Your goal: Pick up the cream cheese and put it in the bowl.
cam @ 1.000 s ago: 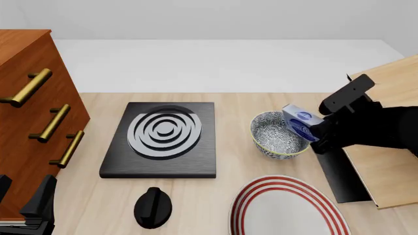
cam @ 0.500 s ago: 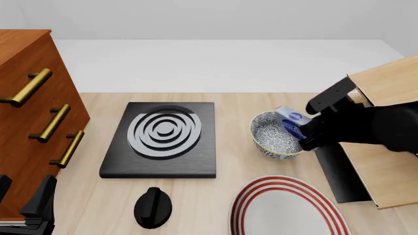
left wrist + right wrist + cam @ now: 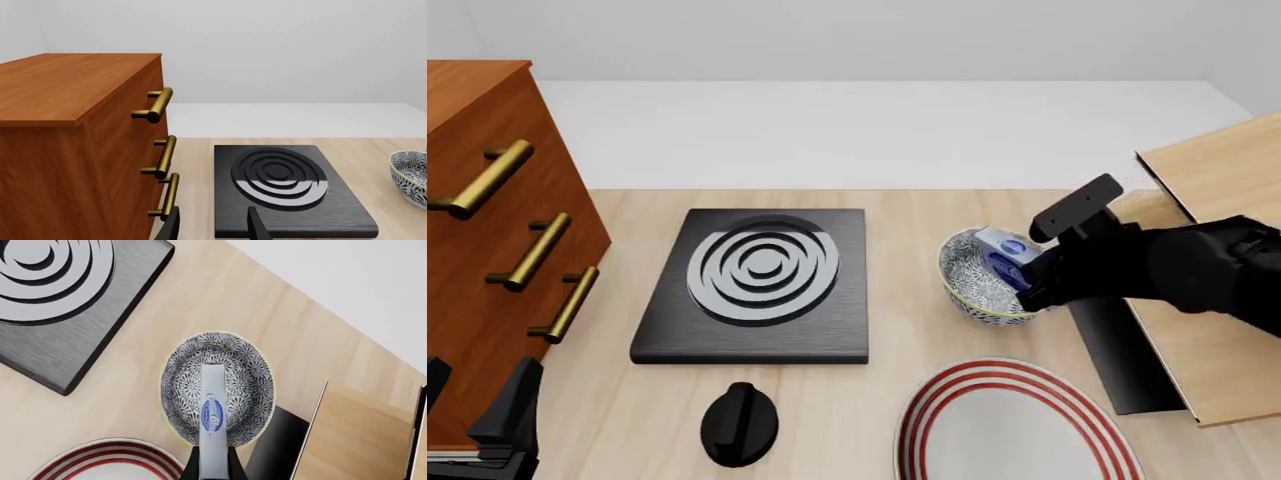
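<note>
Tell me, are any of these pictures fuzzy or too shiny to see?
Front view: sharp and evenly lit, only faint shadows under the bowl. Right wrist view: crisp, the cream cheese logo readable, no glare. Left wrist view: clear, soft sheen on the burner.

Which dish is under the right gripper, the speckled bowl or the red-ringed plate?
The speckled bowl: the right gripper holds the cream cheese over it; the red-ringed plate lies nearer the camera.

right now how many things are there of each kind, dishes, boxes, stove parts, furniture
dishes: 2, speckled grey-and-white bowl and white plate with red rings
boxes: 1, silver-grey cream cheese box
stove parts: 2, black burner slab and black knob
furniture: 2, brown wooden drawer cabinet and light wooden rack
total: 7
</note>
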